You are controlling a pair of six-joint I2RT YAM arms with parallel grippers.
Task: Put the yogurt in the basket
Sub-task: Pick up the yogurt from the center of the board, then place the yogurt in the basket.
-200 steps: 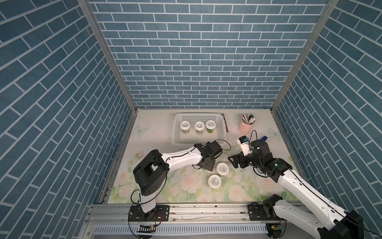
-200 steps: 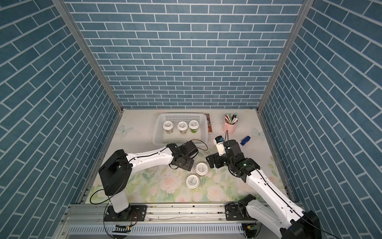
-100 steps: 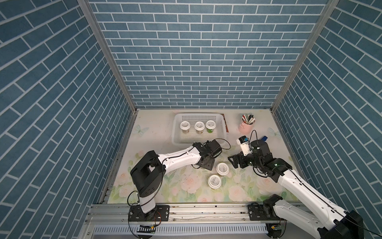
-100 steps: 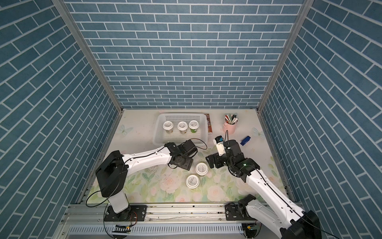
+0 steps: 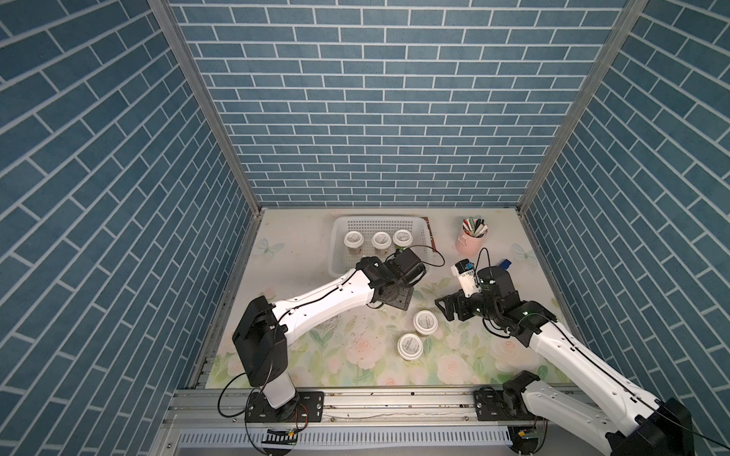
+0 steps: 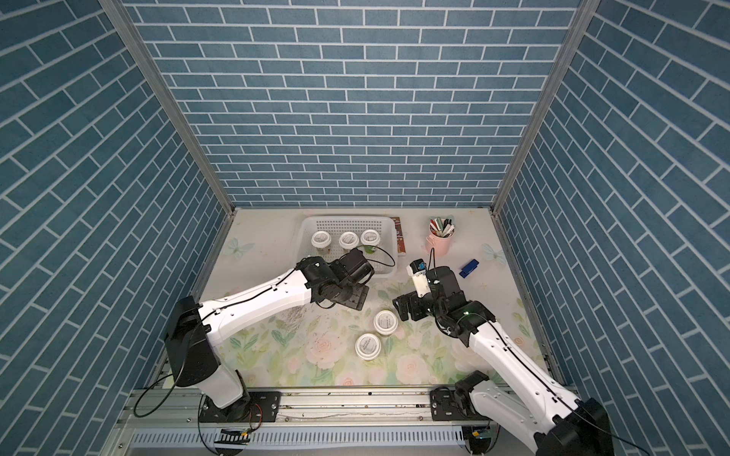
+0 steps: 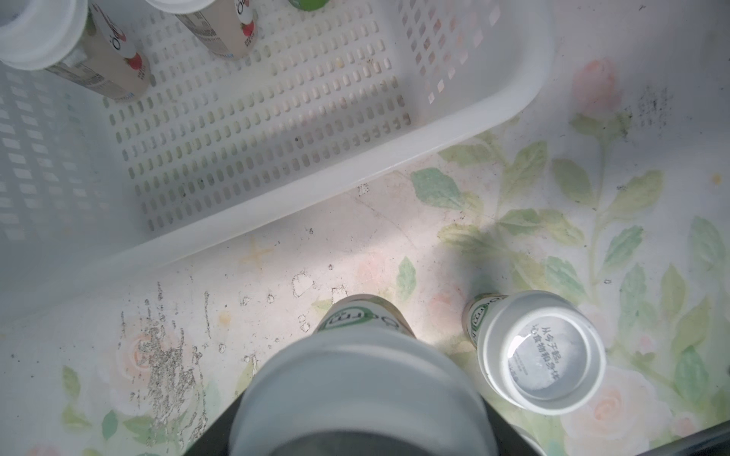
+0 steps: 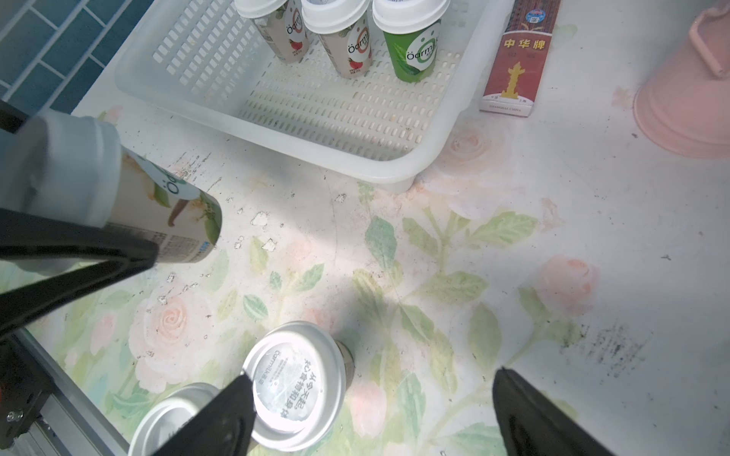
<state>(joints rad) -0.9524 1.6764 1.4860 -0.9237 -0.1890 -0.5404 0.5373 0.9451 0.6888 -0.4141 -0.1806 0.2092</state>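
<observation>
Left arm (image 5: 328,294) is swinging at the shoulder compared with a second ago. Left gripper (image 5: 397,302) is rising quickly, clamped on a yogurt cup (image 7: 355,379) just short of the basket (image 7: 316,185) rim.

Three cups (image 5: 381,239) are standing inside and two cups (image 5: 425,321) are waiting on the mat (image 5: 355,367) (fourth drop-in likely next).

Right gripper (image 8: 371,396) is hovering over one of them, jaws wide apart.

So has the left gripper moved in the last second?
Yes. The left gripper, shut on a yogurt cup, has risen quickly toward the basket, up the picture in both top views.
</observation>
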